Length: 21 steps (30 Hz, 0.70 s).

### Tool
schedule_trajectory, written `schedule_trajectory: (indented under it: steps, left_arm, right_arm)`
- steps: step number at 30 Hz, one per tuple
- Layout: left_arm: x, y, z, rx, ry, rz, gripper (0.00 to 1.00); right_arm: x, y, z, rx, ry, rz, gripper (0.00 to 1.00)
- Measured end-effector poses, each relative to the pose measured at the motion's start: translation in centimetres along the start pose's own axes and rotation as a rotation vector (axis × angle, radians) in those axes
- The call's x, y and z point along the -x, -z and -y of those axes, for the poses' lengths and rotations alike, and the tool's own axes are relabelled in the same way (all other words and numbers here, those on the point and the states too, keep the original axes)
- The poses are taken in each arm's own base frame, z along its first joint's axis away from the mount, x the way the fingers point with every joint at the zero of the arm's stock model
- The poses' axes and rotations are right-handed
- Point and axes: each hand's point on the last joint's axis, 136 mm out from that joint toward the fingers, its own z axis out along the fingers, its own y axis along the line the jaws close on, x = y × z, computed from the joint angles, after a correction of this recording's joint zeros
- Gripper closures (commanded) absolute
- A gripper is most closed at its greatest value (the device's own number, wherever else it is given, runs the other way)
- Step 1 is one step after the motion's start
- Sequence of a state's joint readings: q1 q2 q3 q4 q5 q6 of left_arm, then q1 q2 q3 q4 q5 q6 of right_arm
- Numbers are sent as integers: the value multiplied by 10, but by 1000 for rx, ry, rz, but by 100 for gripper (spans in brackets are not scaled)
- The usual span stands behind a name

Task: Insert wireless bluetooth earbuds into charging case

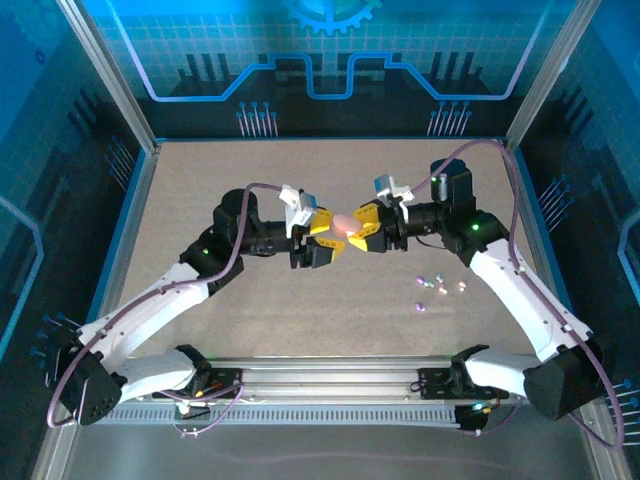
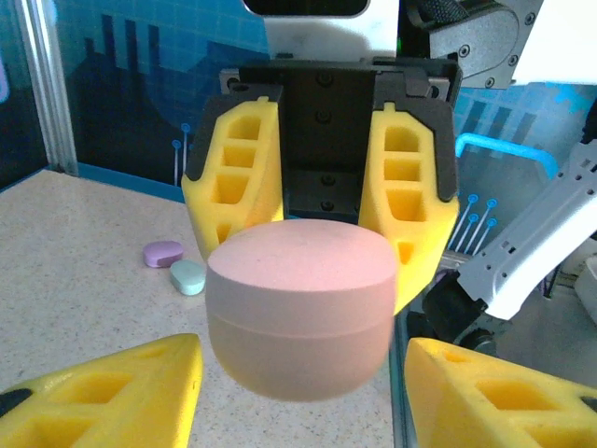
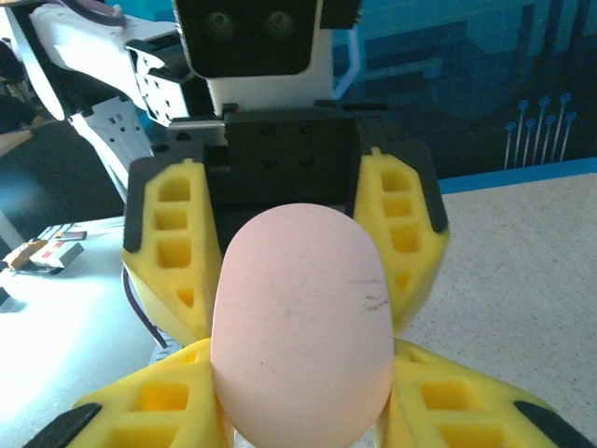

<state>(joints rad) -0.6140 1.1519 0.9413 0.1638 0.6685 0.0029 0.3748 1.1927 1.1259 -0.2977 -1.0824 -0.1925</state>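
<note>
One pink charging case (image 1: 343, 224) is held above the middle of the bench (image 1: 250, 320). It is shut along a seam, so nothing of its inside shows. The right end effector (image 1: 358, 229) grips the case's sides with its yellow fingers. The left end effector (image 1: 331, 238) stands parted, one finger on each side of the case, with a thin gap visible in the left wrist view.

About five earbuds (image 1: 437, 284) lie loose on the bench at 4 o'clock from the case, well apart from it. The top view takes in that whole scatter. The left wrist view gives two plainly, a purple earbud (image 2: 163, 253) and a teal earbud (image 2: 188, 277), just beside each other at 9 o'clock of the case. The right wrist view shows the case's long oval face, with a faint dark scuff at 3 o'clock.
</note>
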Motion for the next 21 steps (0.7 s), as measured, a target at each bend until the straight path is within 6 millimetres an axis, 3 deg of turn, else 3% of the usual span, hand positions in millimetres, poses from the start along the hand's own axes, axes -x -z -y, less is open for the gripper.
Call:
schedule_trajectory:
  steps: [8, 21]
  left_arm:
    - [7, -3, 9, -60, -1, 25, 44]
    - [12, -4, 12, -82, 8, 32, 72]
  right_arm:
    - [-1, -3, -3, 8, 37, -6, 73]
    - [2, 0, -8, -3, 90, -1, 72]
